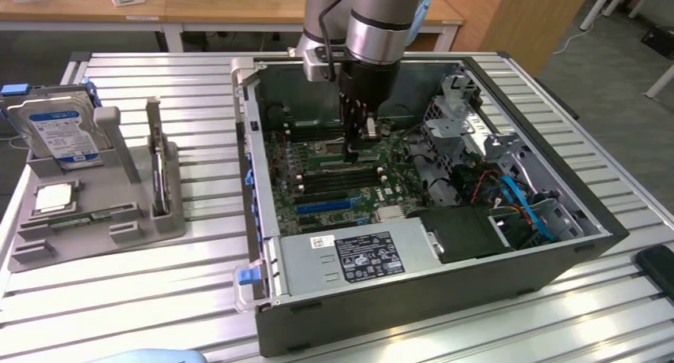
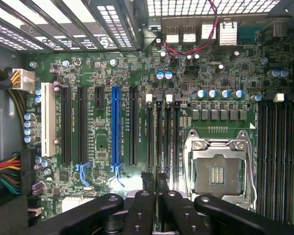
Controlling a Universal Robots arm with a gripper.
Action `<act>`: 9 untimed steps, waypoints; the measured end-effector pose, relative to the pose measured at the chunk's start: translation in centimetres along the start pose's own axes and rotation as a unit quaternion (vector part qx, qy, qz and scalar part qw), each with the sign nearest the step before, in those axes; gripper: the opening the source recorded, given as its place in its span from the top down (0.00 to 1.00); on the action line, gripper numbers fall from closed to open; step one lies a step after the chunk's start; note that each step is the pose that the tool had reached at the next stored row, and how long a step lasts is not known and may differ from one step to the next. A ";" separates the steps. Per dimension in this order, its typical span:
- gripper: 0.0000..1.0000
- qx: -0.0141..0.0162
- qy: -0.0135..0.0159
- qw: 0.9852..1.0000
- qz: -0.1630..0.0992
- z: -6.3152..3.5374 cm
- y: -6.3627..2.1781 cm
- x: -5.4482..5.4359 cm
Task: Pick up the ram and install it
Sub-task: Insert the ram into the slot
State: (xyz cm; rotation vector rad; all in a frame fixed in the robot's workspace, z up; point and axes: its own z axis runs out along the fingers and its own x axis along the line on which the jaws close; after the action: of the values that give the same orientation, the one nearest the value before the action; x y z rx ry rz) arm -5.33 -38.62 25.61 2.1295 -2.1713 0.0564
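The ram, a long thin green stick with small dark chips, is held in my gripper. My gripper hangs inside the open computer case, just above the motherboard near its long black memory slots. In the wrist view its two black fingertips stand almost together, and I see the ram edge-on between them. The gripper points down at the board beside the empty processor socket.
A blue-labelled hard drive stands upright in the holder, with a silver processor chip below it. Case walls, a drive cage, cables and the power supply surround the gripper. Slatted metal table lies all around.
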 end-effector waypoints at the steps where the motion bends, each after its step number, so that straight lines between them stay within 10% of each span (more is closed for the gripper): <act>1: 0.87 0.001 0.000 1.000 0.000 0.04 0.09 0.0; 9: 0.87 0.006 0.000 1.000 0.001 0.43 0.25 0.0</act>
State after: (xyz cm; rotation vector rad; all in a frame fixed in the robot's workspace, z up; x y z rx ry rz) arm -5.60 -38.62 25.19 2.1345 -2.1777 0.0686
